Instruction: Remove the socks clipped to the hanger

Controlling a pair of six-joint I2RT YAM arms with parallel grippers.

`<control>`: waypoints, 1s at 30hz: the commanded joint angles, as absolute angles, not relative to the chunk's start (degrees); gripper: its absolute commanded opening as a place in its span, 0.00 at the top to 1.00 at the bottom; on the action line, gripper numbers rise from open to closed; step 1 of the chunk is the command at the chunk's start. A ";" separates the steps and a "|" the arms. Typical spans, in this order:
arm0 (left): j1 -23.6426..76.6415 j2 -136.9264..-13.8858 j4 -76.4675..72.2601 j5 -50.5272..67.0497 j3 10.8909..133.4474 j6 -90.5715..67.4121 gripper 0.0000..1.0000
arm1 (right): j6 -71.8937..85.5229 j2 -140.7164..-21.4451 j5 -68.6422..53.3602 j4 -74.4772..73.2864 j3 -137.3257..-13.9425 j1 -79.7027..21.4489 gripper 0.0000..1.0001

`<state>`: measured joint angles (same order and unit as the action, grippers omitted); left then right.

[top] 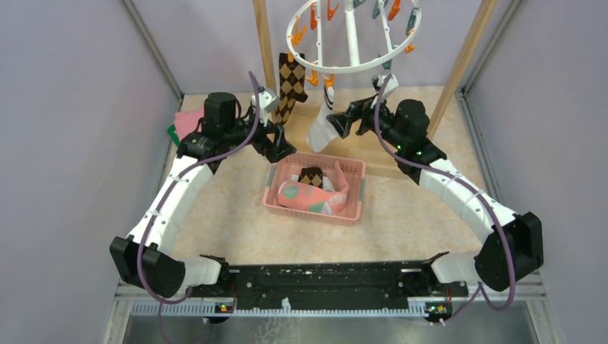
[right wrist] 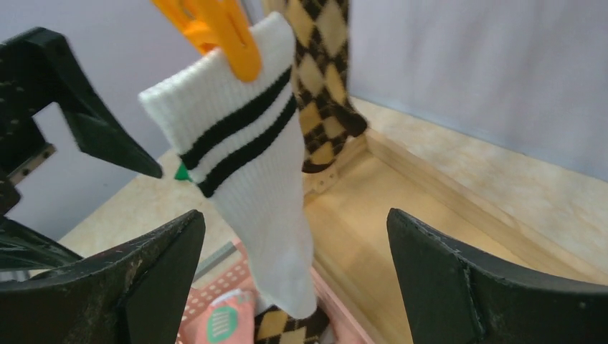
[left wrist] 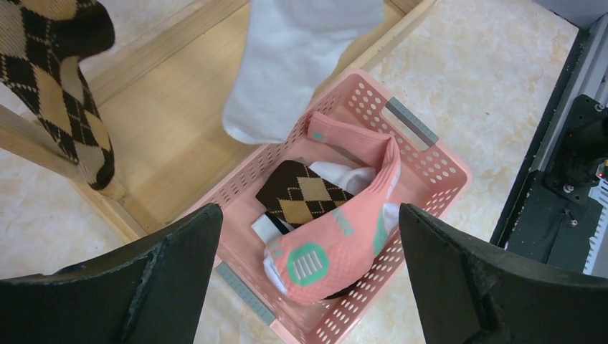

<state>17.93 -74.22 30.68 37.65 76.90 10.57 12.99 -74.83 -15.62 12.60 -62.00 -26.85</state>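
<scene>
Right gripper (right wrist: 294, 222) spread wide, lined up on the white sock with black-striped cuff (right wrist: 247, 168), which hangs by an orange plastic clip (right wrist: 222, 32) from the white round ring hanger (top: 358, 69), likely to tug it free; the brown-and-tan argyle sock (top: 290, 82) is clipped alongside, and the left gripper (left wrist: 310, 215) is released and empty over the pink perforated plastic basket (top: 356, 188) catching freed socks.

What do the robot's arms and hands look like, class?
The left arm and right arm have white shells, black joints and a purple cable. Small green lights dot the right arm. The left hand and right hand are black, with wedge-shaped fingers.
</scene>
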 commanded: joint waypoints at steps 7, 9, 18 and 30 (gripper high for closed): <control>17.67 -72.44 29.00 38.94 77.96 9.57 0.01 | 13.72 -79.80 -14.91 26.40 -63.19 -35.00 0.05; 17.67 -72.59 29.08 38.45 78.35 9.58 0.01 | 12.22 -82.80 -10.18 25.28 -65.22 -37.26 0.09; 17.67 -71.65 30.12 40.32 78.52 10.93 0.01 | 15.39 -84.55 -1.13 17.97 -73.22 -38.19 1.00; 18.33 -74.11 26.62 47.35 77.26 10.84 0.03 | 26.98 -70.12 -19.87 9.78 -65.20 -28.09 1.00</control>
